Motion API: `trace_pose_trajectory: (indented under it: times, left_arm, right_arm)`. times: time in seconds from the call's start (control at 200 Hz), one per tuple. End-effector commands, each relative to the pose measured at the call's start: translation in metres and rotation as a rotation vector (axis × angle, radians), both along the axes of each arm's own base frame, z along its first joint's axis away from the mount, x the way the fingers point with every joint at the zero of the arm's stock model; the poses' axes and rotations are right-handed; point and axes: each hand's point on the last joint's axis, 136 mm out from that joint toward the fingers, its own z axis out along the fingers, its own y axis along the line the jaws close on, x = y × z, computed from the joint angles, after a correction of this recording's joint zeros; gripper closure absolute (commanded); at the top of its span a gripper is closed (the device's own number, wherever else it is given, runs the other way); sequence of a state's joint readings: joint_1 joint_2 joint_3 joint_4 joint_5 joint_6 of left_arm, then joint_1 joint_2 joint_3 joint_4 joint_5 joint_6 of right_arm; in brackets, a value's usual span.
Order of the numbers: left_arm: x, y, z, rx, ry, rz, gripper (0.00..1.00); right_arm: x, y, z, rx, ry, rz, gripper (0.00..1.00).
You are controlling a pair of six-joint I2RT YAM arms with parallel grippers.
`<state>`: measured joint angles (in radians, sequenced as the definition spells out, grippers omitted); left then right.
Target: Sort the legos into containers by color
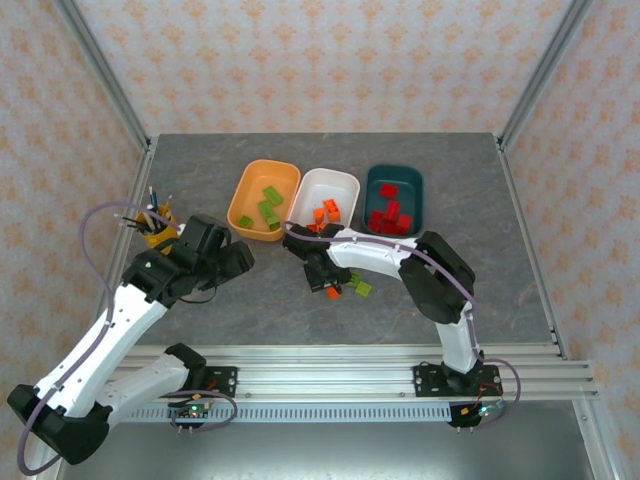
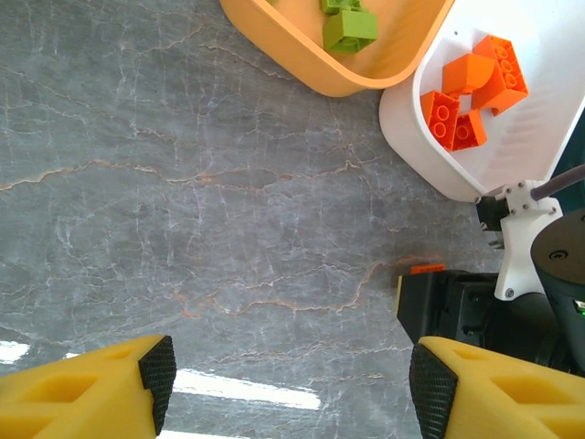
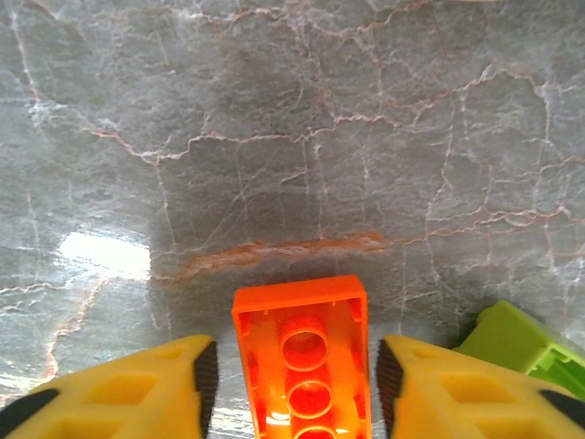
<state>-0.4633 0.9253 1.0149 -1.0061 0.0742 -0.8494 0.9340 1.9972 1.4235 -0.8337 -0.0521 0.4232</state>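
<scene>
An orange lego [image 3: 302, 357] lies underside up on the grey table, between the fingers of my right gripper [image 3: 297, 389]. The jaws stand close on either side of it, with a thin gap at each pad. A lime green lego [image 3: 521, 343] lies just to its right. From above, the right gripper [image 1: 330, 288] is low on the table in front of the white container [image 1: 330, 176]. That container holds orange legos [image 2: 471, 87], the orange container [image 1: 262, 172] holds green ones [image 2: 349, 27], and the teal container [image 1: 394, 172] holds red ones. My left gripper [image 2: 292, 389] hangs open over bare table.
A yellow pencil cup [image 1: 158, 232] stands by the left arm's wrist. Two green legos [image 1: 360, 286] lie loose beside the right gripper. The right arm's black and white wrist [image 2: 530, 302] sits close to the left gripper's right finger.
</scene>
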Motion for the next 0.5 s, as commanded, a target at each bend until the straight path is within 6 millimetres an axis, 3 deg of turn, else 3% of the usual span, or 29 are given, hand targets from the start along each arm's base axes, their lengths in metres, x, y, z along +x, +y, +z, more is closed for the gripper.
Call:
trace_pose_trajectory:
  times: [0.0,0.265,0.395,0.495]
  left_arm:
    - [0.003,-0.004,0.009,-0.018,-0.013,0.001,0.28]
    - [0.008,-0.011,0.005,-0.017,-0.008,-0.018,0.28]
    - [0.009,-0.014,0.002,-0.018,-0.002,-0.02,0.29]
    - [0.01,-0.016,0.002,-0.018,-0.005,-0.02,0.29]
  right_arm:
    - [0.0,-0.004,-0.009,-0.027,0.019,-0.013,0.54]
    - [-0.004,-0.004,-0.015,-0.021,0.042,-0.01,0.55]
    - [-0.006,-0.003,-0.018,-0.013,0.056,-0.007,0.69]
    - [-0.003,-0.002,-0.007,0.005,0.03,-0.004,0.76]
